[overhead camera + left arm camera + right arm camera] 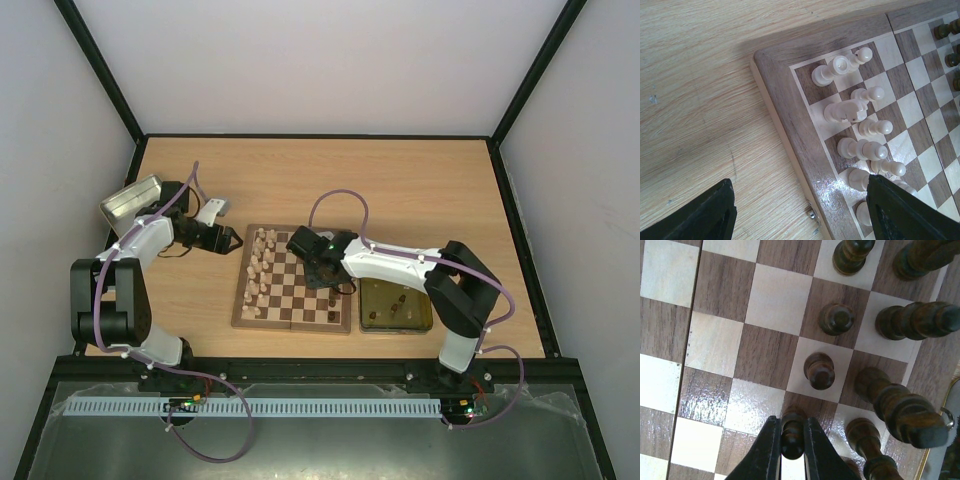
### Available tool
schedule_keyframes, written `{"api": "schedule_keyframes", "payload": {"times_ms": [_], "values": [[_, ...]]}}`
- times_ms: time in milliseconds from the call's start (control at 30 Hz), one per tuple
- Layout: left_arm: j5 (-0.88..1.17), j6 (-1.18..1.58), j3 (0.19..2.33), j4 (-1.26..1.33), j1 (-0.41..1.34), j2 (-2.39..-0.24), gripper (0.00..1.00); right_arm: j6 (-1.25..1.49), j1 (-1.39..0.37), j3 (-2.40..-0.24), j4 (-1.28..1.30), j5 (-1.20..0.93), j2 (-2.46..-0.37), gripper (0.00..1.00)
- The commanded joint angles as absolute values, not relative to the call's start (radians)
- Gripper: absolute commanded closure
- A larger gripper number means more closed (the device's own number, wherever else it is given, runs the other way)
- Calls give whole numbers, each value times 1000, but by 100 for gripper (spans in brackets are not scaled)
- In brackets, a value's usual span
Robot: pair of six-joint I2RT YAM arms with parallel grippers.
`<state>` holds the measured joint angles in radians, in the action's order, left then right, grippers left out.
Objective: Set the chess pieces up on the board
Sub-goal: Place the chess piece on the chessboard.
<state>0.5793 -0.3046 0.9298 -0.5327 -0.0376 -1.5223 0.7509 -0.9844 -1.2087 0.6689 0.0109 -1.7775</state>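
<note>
Right claw point(791, 442) pressed together on a dark pawn point(792, 425), pinching it at the head, low over the board point(775, 300). Can't tell if the base is down yet, since the fingers hide it.

Step, as I read it: seating this pawn in the dark pawn row. Three more dark pawns point(820, 371) line up straight ahead of the fingertips, one per square. Taller dark back-rank pieces point(900, 407) stand just right of the claw.

Next move likely needs:
- base flat and centred on its square
- spread the fingers only a little, as the piece just right of them point(865, 432) is close
- lift straight up, no sideways drift

Around:
- Yellow tin point(397, 305) lies right of the claw, touching or just beside the board edge. It looks to have a few pieces left in it, but they're too small to be sure.
- Cream pieces point(260, 265) stand in two rows at the far side of the board from this claw.
- Left claw point(805, 220) is spread wide, holding nothing, hovering at the cream end, well apart from the right one.
- Silver tin point(130, 200) sits beyond the left claw, out of the way.
</note>
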Motion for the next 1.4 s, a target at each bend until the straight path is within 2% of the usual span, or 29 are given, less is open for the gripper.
{"api": "schedule_keyframes", "payload": {"times_ms": [0, 500, 600, 700, 767, 1367], "values": [[594, -309, 923, -536, -32, -1520, 28, 737, -991, -1205, 685, 32, -1790, 93], [597, -308, 923, -537, -32, -1517, 28, 736, -990, -1192, 699, 46, -1773, 92], [597, -309, 923, -537, -32, -1519, 28, 736, -990, -1195, 698, 45, -1774, 87], [597, -309, 923, -537, -32, -1519, 28, 736, -991, -1199, 699, 46, -1772, 77], [597, -309, 923, -537, -32, -1520, 28, 738, -991, -1205, 697, 46, -1769, 74], [585, -302, 934, -545, -32, -1511, 28, 761, -977, -1288, 754, 121, -1621, 74]]}}
